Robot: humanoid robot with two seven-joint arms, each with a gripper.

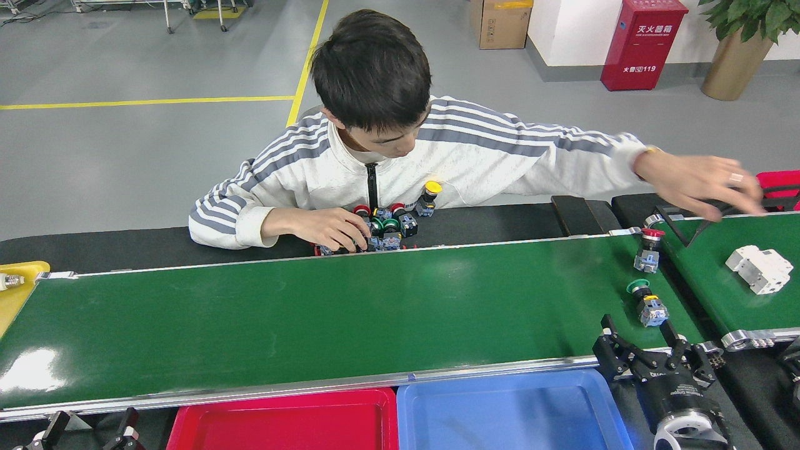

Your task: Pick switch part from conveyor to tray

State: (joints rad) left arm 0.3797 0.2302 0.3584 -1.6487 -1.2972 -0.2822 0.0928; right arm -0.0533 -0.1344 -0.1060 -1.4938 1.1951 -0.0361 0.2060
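Observation:
The conveyor (312,312) is the long green belt crossing the view. Two switch parts stand at its right end: a red-capped one (648,249) near the far rail and a green-capped one (647,303) nearer me. My right gripper (637,334) is open at the belt's near rail, just below the green-capped part and not touching it. Two dark fingertips of my left gripper (90,431) show at the bottom left edge, spread apart and holding nothing. A red tray (281,400) and a blue tray (500,381) sit side by side below the belt.
A person sits behind the belt, one hand (700,181) stretched over the shorter side belt (706,281), the other on a pile of switch parts (381,228). A white breaker block (759,269) lies on the side belt. A yellow tray (19,275) is at the far left.

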